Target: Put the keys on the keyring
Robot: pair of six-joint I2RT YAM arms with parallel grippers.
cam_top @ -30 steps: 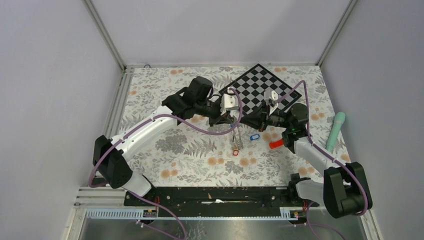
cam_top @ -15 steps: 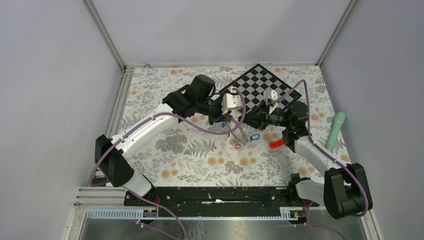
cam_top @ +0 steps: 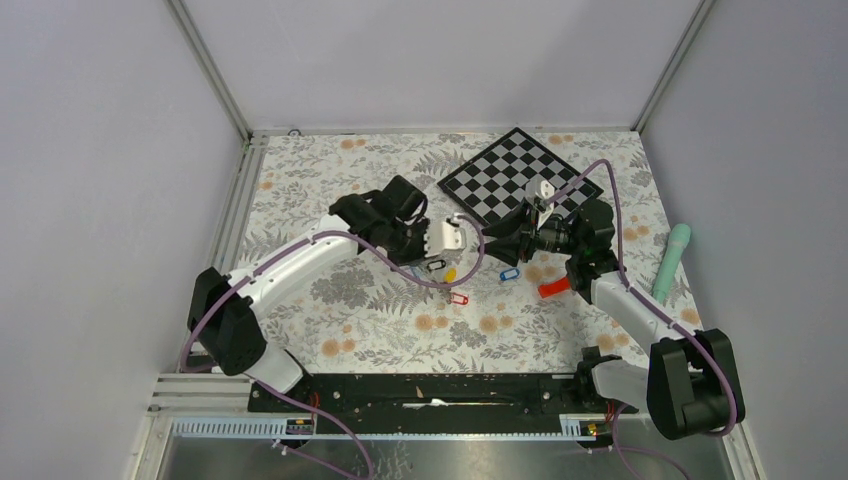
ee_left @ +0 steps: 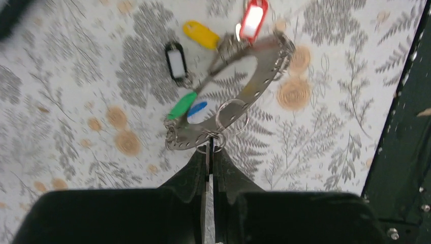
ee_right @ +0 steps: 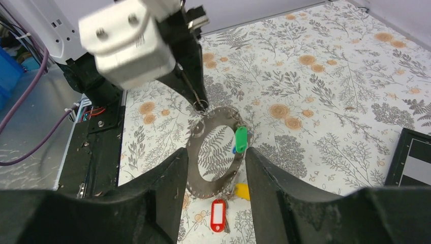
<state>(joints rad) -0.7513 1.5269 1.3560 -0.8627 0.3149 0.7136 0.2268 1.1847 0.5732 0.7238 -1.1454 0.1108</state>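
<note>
My left gripper is shut on the rim of the keyring, a dark grey flat ring that hangs tilted over the floral table. Keys hang from it by their red, yellow, black, green and blue tags. In the right wrist view the keyring stands between the fingers of my right gripper, which is open and apart from it. The red tag hangs at the ring's rim. From above, the left gripper faces the right gripper. A loose blue-tagged key lies near them.
A black-and-white chequered board lies at the back behind the grippers. A plain red oblong block sits beside the right arm, and a teal cylinder lies at the right edge. The black base rail runs along the near edge.
My right gripper has opened and let go. The left gripper has swung down and to the left, lowering the keyring and its keys towards the table.
</note>
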